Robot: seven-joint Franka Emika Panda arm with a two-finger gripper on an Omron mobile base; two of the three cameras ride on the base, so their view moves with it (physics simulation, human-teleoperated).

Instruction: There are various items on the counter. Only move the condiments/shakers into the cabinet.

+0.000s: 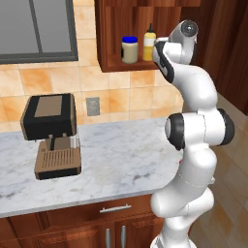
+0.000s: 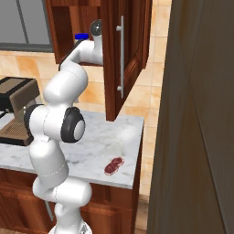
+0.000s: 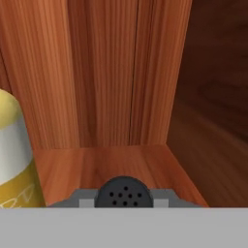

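Inside the grainy reddish-brown wooden cabinet (image 3: pixel 121 87), the gripper (image 3: pixel 124 196) clamps a small black shaker (image 3: pixel 124 193) with a domed, perforated top. A smooth yellow squeeze bottle (image 1: pixel 149 42) and a squat blue-lidded jar (image 1: pixel 129 49) stand beside it on the shelf.

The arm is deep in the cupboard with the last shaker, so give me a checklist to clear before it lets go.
1. Small black shaker between the fingertips: ok, its perforated top sits at the bottom of the hand view.
2. Shaker resting on the cabinet shelf: cannot tell, its base is hidden.
3. Room beside the yellow squeeze bottle: ok, bare shelf lies ahead and to the right.
4. Blue-lidded jar already stored: ok, it stands on the shelf left of the bottle.
5. Dark-red lumpy object left on the counter: ok.
6. Cabinet door out of the arm's way: ok, swung open.
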